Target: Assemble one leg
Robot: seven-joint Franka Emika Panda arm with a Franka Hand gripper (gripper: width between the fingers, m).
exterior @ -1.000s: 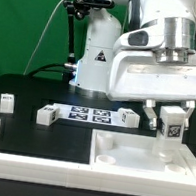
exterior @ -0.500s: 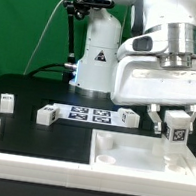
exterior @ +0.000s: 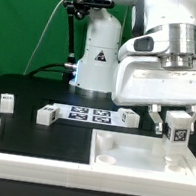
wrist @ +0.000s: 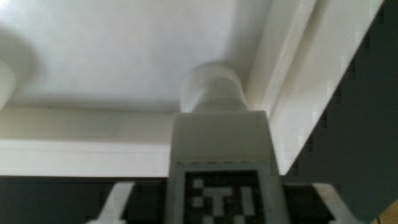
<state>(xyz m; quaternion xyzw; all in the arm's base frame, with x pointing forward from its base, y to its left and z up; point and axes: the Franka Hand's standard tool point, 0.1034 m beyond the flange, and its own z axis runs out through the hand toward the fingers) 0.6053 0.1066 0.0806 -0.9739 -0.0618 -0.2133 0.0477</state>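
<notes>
Leg [exterior: 172, 143] in gripper [exterior: 178, 123], base perhaps hidden

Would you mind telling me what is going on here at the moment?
The Panda arm's gripper is shut on a small white plastic block leg with a black-and-white tag, holding it upright over the large white tray-like piece at the exterior view's right. Three similar legs sit on the black table.

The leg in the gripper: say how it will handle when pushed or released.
The leg looks like a stiff plastic block, so the gripper probably won't bend it. Its smooth faces may slip under a loose hold. Tall and narrow, it could tip if released upright on the white tray piece.
</notes>
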